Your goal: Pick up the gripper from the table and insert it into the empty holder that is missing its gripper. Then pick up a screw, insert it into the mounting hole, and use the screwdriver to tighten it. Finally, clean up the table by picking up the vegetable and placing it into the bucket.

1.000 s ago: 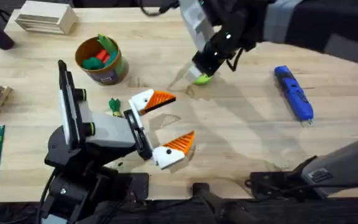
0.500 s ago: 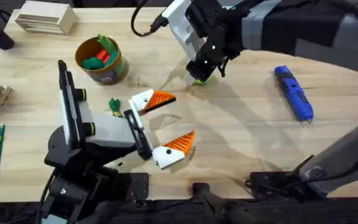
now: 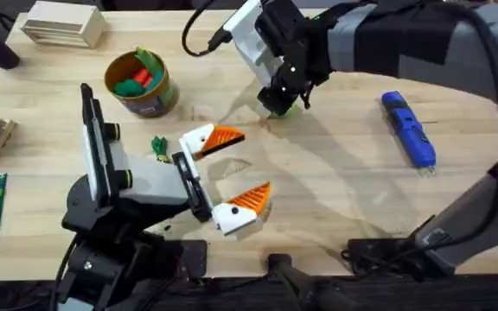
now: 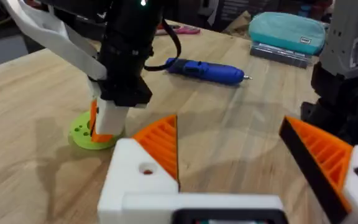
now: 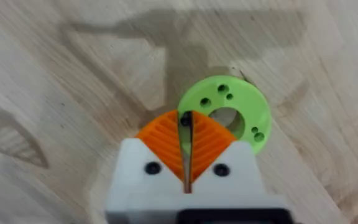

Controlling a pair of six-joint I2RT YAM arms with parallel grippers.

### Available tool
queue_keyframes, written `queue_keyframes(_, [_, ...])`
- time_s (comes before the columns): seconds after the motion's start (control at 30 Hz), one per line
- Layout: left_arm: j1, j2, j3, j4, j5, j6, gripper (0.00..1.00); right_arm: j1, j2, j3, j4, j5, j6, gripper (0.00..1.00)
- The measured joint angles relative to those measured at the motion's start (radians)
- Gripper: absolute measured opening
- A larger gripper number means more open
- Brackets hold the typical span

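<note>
Looking down from overhead, I see my right gripper [image 3: 277, 107] reached across to the far middle of the table, tips down at the green disc [image 3: 280, 110]. Its wrist view shows the two orange pads [image 5: 165, 138] pressed together, a thin dark sliver between them — I cannot tell what it is. The tips sit at the disc's [image 5: 227, 112] edge, just beside its centre hole [image 5: 224, 116].

My left gripper [image 3: 232, 168] lies low near my side, fingers spread wide, both orange tips fitted and nothing between them. The vegetable [image 3: 159, 146] rests on the wood just beside its upper finger. The bucket [image 3: 138, 84] stands farther back on the left, with red and green toys inside. The screwdriver [image 3: 409, 128] lies on the right — well apart from both grippers.
</note>
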Motion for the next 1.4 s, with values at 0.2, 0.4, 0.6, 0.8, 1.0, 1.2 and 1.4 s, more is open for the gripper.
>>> queue_keyframes(0.2, [0.000,0.000,0.000,0.000,0.000,0.000,0.987,0.000,0.000,0.003,0.005,0.005,0.003,0.011])
queue_keyframes(0.4, [0.000,0.000,0.000,0.000,0.000,0.000,0.987,0.000,0.000,0.003,0.005,0.006,0.002,0.008])
queue_keyframes(0.6, [0.000,0.000,0.000,0.000,0.000,0.000,0.987,0.000,-0.030,0.002,-0.004,0.006,0.003,0.008])
queue_keyframes(0.8, [0.000,0.000,0.000,0.000,0.000,0.000,0.987,0.000,-0.167,0.002,-0.050,0.006,0.003,0.008])
queue_keyframes(1.0, [0.000,0.000,0.000,0.000,0.000,0.000,0.987,0.000,-0.251,0.058,-0.242,-0.003,0.014,0.008])
queue_keyframes(1.2, [0.000,0.000,0.000,0.000,0.000,0.000,0.988,0.015,-0.251,0.231,-0.381,-0.108,0.038,0.008])
queue_keyframes(1.4, [0.000,0.000,0.000,0.000,0.000,0.000,0.988,0.067,-0.256,0.380,-0.452,-0.222,0.061,0.008])
